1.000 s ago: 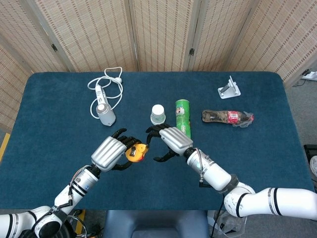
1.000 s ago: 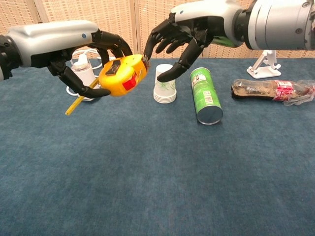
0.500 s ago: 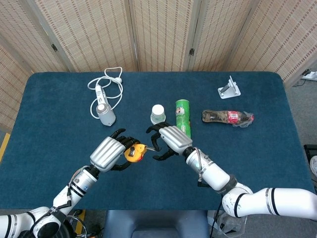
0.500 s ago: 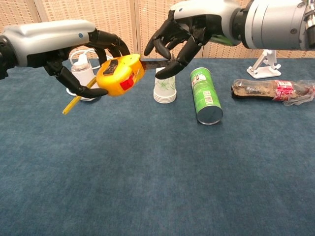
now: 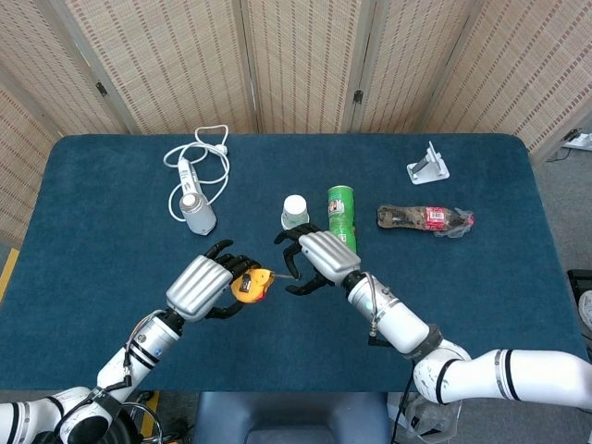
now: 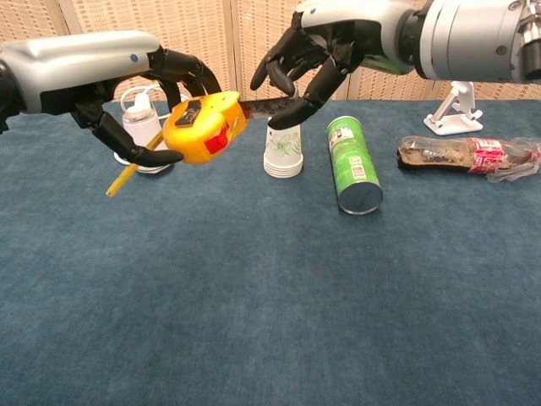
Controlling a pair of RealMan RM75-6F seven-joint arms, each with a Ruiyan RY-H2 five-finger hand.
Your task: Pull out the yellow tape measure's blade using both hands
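Observation:
My left hand grips the yellow tape measure above the blue table. A short length of dark blade runs from the case to the right. My right hand pinches the blade's end between thumb and a finger, the other fingers spread. A thin yellow stick juts out from behind the case below my left hand.
A stack of white paper cups and a green can lying down sit just behind the hands. A cola bottle, a white stand and a corded device lie further back on the table.
My right hand closed on the blade's tip and drew it right, while the left hand moved the case slightly left. A short stretch of blade now shows between them.

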